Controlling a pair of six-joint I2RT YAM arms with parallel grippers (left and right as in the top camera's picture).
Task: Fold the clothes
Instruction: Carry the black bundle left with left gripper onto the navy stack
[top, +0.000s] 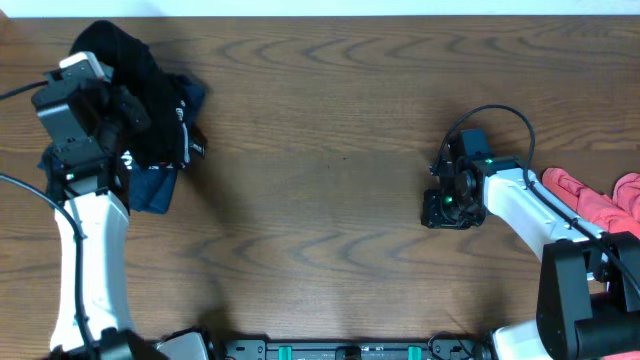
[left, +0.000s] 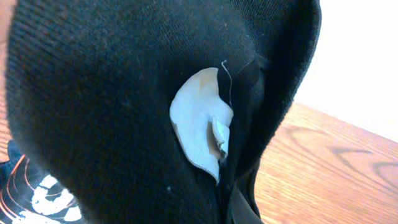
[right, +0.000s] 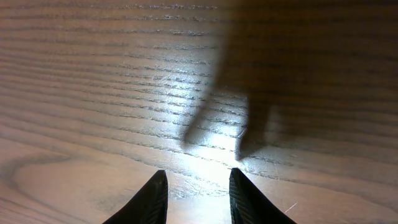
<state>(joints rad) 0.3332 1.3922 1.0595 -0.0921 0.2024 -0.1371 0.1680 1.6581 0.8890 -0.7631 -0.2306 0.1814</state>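
Two risks stand out: the black T-shirt (top: 140, 75) hangs bunched from the left jaws, which are closed on it, at the far left corner of the surface (top: 320, 150), so a careless swing could drag the navy printed shirt (top: 155, 185) lying under it, or spill cloth over the back edge just beside it; the wad also blinds the left wrist camera; the right jaws stand partly open and empty over bare wood, well apart from the coral-red garments (top: 590, 195) at the right edge; the broad middle offers room for spreading.
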